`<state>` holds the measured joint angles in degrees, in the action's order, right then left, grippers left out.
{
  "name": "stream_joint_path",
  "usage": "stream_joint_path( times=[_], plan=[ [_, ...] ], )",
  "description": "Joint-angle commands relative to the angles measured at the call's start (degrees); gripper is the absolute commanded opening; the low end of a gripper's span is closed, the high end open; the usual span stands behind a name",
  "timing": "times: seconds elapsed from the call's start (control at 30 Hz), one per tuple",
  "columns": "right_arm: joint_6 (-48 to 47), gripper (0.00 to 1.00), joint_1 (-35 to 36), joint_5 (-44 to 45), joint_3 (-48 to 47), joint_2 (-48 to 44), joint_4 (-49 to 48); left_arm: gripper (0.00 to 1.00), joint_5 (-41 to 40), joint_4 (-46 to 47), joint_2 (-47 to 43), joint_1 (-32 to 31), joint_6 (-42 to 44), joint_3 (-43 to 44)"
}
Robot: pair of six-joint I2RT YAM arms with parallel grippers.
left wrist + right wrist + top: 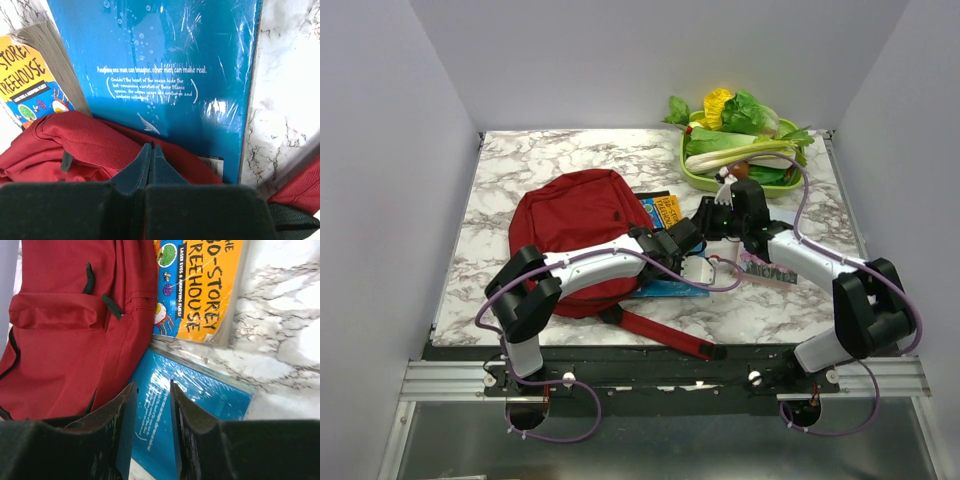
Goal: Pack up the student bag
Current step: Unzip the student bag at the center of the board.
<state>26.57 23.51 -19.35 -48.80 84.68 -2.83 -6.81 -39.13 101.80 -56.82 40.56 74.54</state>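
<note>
On the marble desk [520, 165] the student bag [575, 215] lies left of centre, with one strap trailing toward the near edge. The left pincer [150, 150], tips pressed together, is over the bag's right edge. The right pincer [152, 390], slightly parted and empty, hovers over a blue book [200, 405] beside the bag. An orange book [200, 285] lies farther back.

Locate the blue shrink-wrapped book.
In the top view the blue book lies at the right edge of the student bag, just nearer the arms than the orange Treehouse book.
</note>
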Motion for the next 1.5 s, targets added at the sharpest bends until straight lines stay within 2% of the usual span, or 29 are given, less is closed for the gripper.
stream_joint_path(
  times=[0.0, 0.03, 0.1, 0.2, 0.4, 0.87, 0.97, 1.07, 1.1, 1.17, 1.2, 1.27, 1.3, 1.37, 1.47],
  plan=[
    [2.3, 0.41, -0.3, -6.1, -4.0, 5.6, -1.7, 0.00, -0.5, -2.8, -3.1, -0.6, -0.8, 2.5],
    [2.5, 0.42, 0.2, -5.8, -4.7, 7.5, -0.7, 0.00, -0.1, -3.0, -3.7, -0.6, -1.1, 2.5],
    [2.9, 0.55, 1.1, -4.3, -6.3, 8.7, 0.4, 0.00, 0.6, -3.9, -4.3, -0.6, -1.4, 2.8],
    [5.1, 0.62, 1.5, -3.6, -6.9, 9.6, -0.5, 0.00, 1.4, -4.1, -5.4, -0.6, -1.8, 2.4],
    [7.8, 0.70, 2.5, -8.6, -11.1, 15.1, -1.1, 0.00, 1.9, -3.4, -6.0, -0.6, -2.1, 1.2],
    [8.5, 0.66, 10.0, -8.9, -20.3, 25.5, 2.1, 0.00, 2.0, -1.6, -7.7, -0.6, -2.1, -0.9],
    [8.3, 0.61, 10.5, -8.8, -22.1, 26.4, 2.7, 0.00, 2.0, -1.2, -7.8, -0.6, -2.1, -1.3],
    [8.0, 0.49, 10.7, -8.6, -23.9, 27.5, 5.9, 0.00, 2.1, -0.7, -8.1, -0.6, -2.3, -1.6],
    [7.7, 0.41, 10.7, -8.3, -24.4, 28.2, 6.6, 0.00, 2.1, -0.3, -8.2, -0.6, -2.4, -1.8],
    [6.2, 0.33, 11.0, -6.8, -26.3, 28.7, 9.7, 0.00, 2.0, 0.1, -8.6, -0.6, -2.4, -2.2],
    [5.5, 0.25, 11.2, -5.8, -26.8, 28.8, 10.8, 0.00, 1.8, 0.5, -8.7, -0.6, -2.4, -2.4],
    [4.3, 0.18, 11.6, -4.0, -28.3, 29.0, 13.1, 0.00, 1.7, 0.8, -9.1, -0.6, -2.4, -2.9],
    [3.9, 0.10, 11.6, -3.4, -28.9, 29.0, 13.7, 0.00, 1.6, 1.2, -9.2, -0.6, -2.4, -3.0],
    [3.2, 0.01, 11.6, -1.0, -30.7, 29.1, 15.4, 0.00, 1.3, 1.3, -9.5, -0.6, -2.6, -3.3],
    [2.4, 0.01, 11.5, 2.4, -32.8, 29.4, 17.1, 0.00, 0.8, 1.8, -10.4, -0.4, -2.7, -3.5]
  ],
)
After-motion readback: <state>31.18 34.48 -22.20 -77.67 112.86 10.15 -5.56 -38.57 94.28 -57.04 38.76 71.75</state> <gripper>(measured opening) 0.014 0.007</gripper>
